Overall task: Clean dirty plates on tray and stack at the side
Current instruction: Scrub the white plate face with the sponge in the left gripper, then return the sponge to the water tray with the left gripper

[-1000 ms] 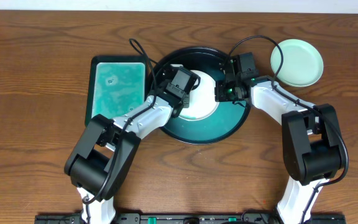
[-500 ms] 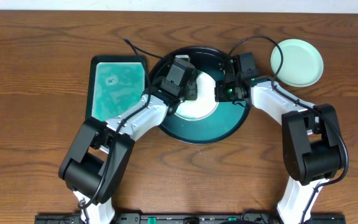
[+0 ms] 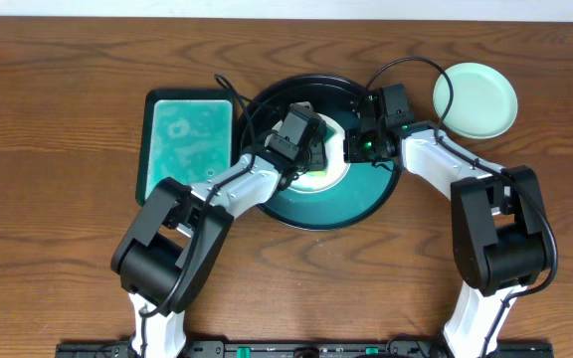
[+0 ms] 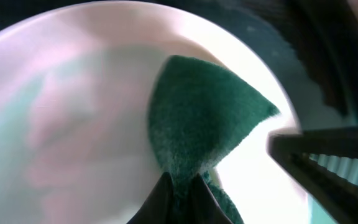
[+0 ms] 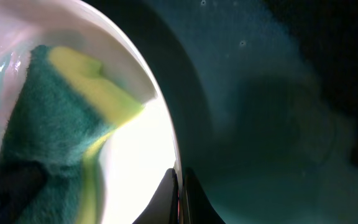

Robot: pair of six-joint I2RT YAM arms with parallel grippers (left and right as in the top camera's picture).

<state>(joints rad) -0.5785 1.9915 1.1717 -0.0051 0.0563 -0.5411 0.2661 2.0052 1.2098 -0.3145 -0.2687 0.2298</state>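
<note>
The white plate (image 4: pixel 73 112) lies in the tray (image 3: pixel 356 204): the right jaws pinch its right rim, while the left jaws, reaching from the left, grip the sponge (image 4: pixel 197 130) pressed on its middle.

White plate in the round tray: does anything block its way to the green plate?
Nothing visible lies on the wood between tray and green plate. The white plate only has to clear the tray's rim. The left pincer's sponge sits on it, and the right pincer grips its edge.
</note>
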